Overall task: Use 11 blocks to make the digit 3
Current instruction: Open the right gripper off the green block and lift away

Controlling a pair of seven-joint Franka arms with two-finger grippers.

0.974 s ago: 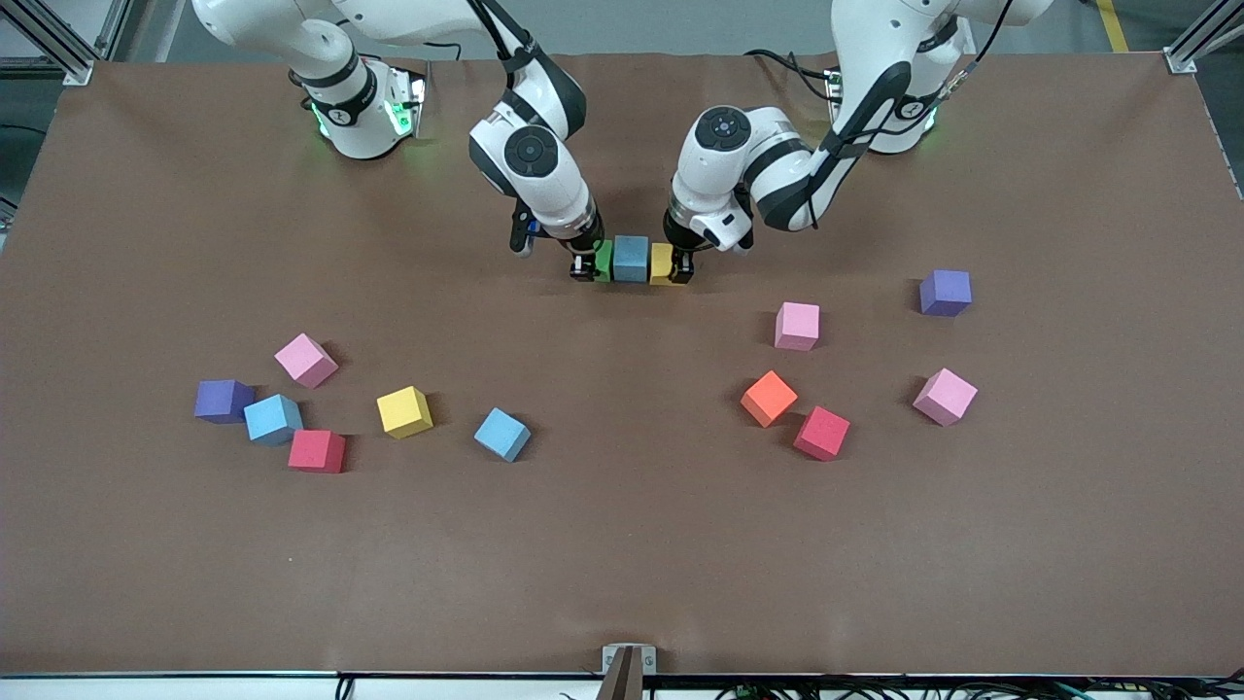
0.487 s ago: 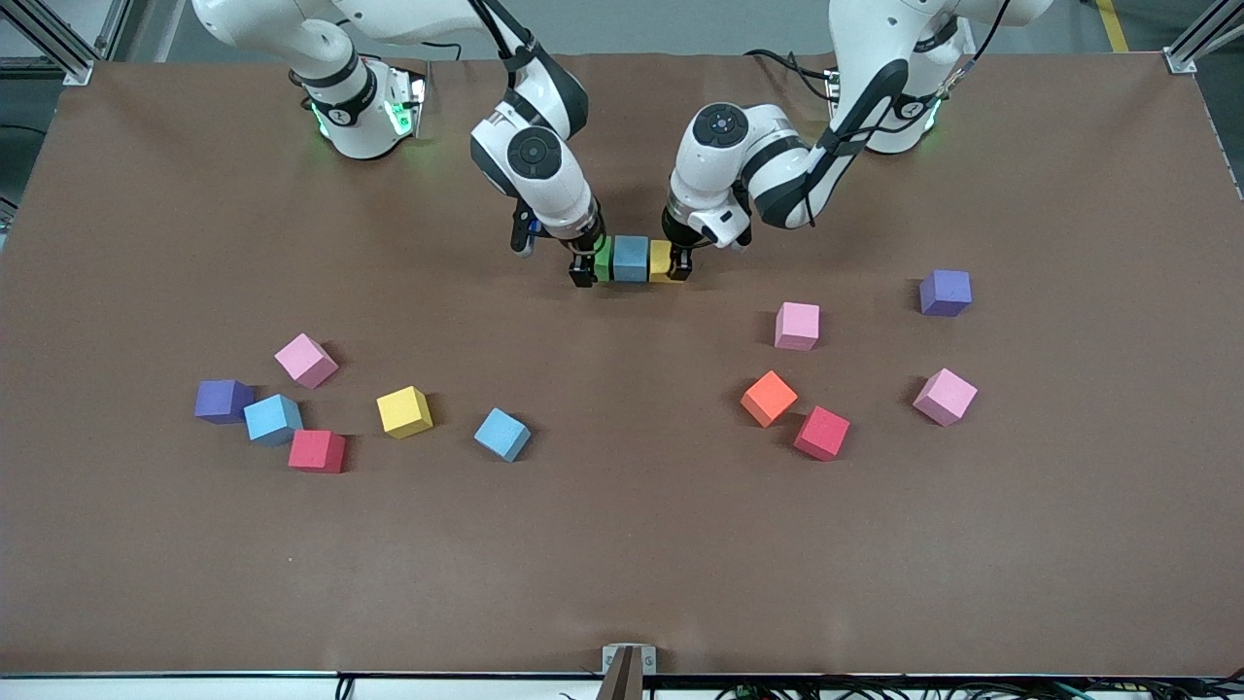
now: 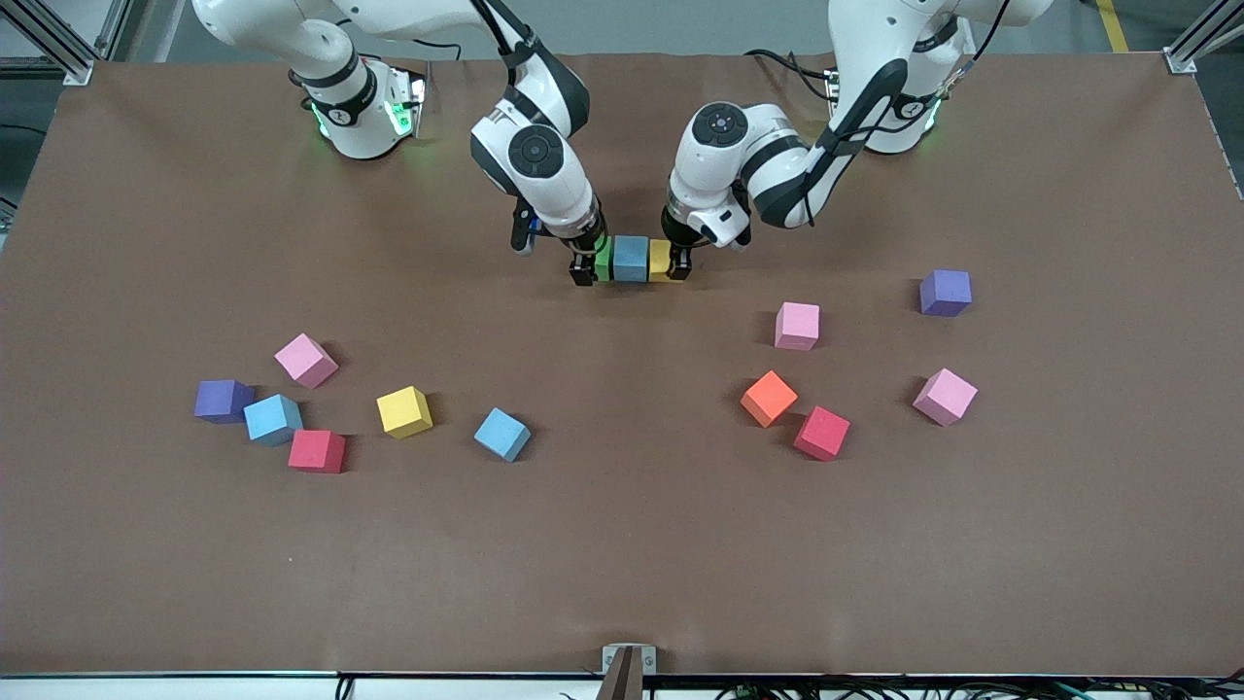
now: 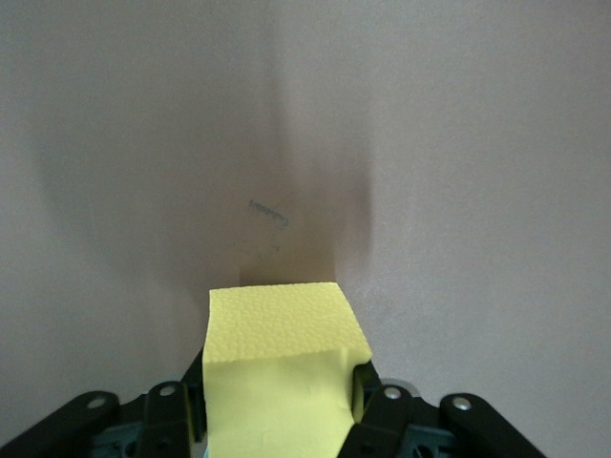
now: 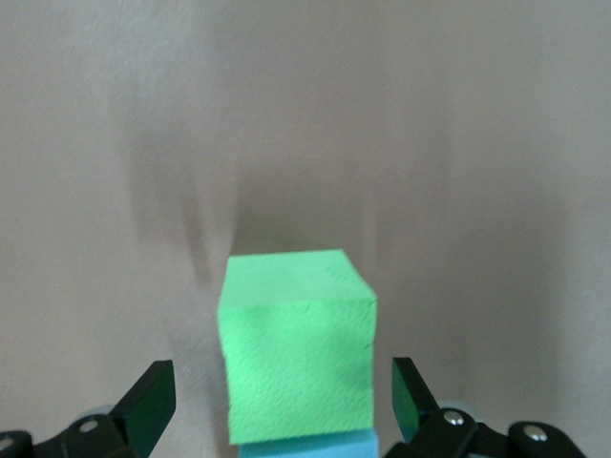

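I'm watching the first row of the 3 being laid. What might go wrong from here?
1. The left end effector is shut on the yellow block; lifting before release would break the row.
2. The right end effector, open, straddles the green block; a slanted retreat might nudge it away from the light blue block.

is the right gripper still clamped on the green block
No, in the right wrist view the right gripper has its fingers spread clear of the green block, with visible gaps on both sides.

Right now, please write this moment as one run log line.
left gripper: shut on yellow block | right gripper: open around green block | row: green, blue, yellow
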